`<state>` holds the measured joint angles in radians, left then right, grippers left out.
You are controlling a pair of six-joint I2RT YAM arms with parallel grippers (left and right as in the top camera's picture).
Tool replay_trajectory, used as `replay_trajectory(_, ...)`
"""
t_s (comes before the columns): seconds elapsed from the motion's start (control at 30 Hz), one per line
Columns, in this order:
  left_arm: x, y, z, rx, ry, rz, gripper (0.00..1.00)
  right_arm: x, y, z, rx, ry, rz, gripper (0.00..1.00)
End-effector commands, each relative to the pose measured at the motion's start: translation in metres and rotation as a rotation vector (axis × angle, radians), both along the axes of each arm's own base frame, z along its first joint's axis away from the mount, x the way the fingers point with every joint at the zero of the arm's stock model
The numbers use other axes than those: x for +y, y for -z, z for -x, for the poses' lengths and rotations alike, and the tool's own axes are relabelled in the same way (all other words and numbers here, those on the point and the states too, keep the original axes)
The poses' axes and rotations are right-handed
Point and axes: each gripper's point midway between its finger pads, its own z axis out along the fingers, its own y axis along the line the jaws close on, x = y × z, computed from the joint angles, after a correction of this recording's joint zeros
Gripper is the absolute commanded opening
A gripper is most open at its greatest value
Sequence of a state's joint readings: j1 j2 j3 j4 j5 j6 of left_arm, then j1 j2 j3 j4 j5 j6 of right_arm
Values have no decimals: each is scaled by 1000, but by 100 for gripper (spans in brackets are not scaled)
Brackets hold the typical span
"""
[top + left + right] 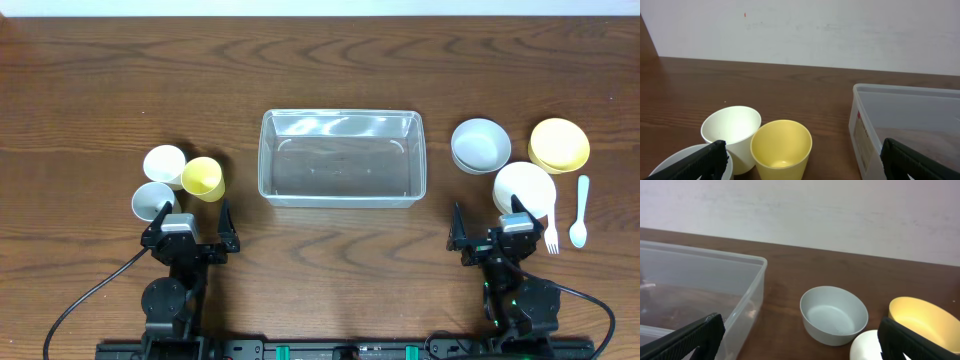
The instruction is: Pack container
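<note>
The clear rectangular container (342,116) stands empty at the table's middle. It also shows at the right of the left wrist view (905,92) and at the left of the right wrist view (700,254). My left gripper (190,232) is open and empty, raised at the front left. A yellow cup (781,147) sits just ahead, between its fingers (805,161). My right gripper (492,234) is open and empty at the front right. A grey-white bowl (834,314) lies ahead of its fingers (800,337).
At the left stand a white cup (164,162), a yellow cup (203,178) and a pale grey cup (152,200). At the right are a grey-white bowl (480,145), a yellow bowl (559,144), a white bowl (523,187), a white spoon (580,212) and a fork (551,239).
</note>
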<state>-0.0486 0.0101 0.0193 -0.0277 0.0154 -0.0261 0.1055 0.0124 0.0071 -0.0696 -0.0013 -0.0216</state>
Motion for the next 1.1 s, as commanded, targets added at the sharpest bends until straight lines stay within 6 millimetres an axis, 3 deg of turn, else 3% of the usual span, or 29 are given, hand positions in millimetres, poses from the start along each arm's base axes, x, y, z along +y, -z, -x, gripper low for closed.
replay_trajectory(0.0, 4, 17, 1, 52, -26, 4, 98, 0, 0, 0, 6, 4, -70, 99)
replay_trajectory(0.13, 2, 10, 1, 35, -22, 66, 98, -1, -2, 0, 5, 7, -101, 99)
replay_trajectory(0.3, 0, -13, 2, 15, -12, 108, 98, -4, -16, 0, 0, 28, -102, 99)
replay_trajectory(0.47, 0, -31, -2, 105, -18, 104, 98, -9, -33, -11, 68, 67, -80, 99)
replay_trajectory(0.63, 0, -44, -22, 309, -32, 91, 98, -7, -46, -39, 245, 66, -13, 99)
replay_trajectory(0.77, -1, -50, -43, 557, -45, 75, 98, -4, -44, -67, 487, 60, 51, 99)
replay_trajectory(0.93, -2, -44, -49, 931, -60, 47, 98, 1, -34, -96, 793, 54, 82, 99)
replay_trajectory(1.07, -3, -31, -54, 1092, -68, 36, 98, 7, -23, -111, 906, 28, 80, 99)
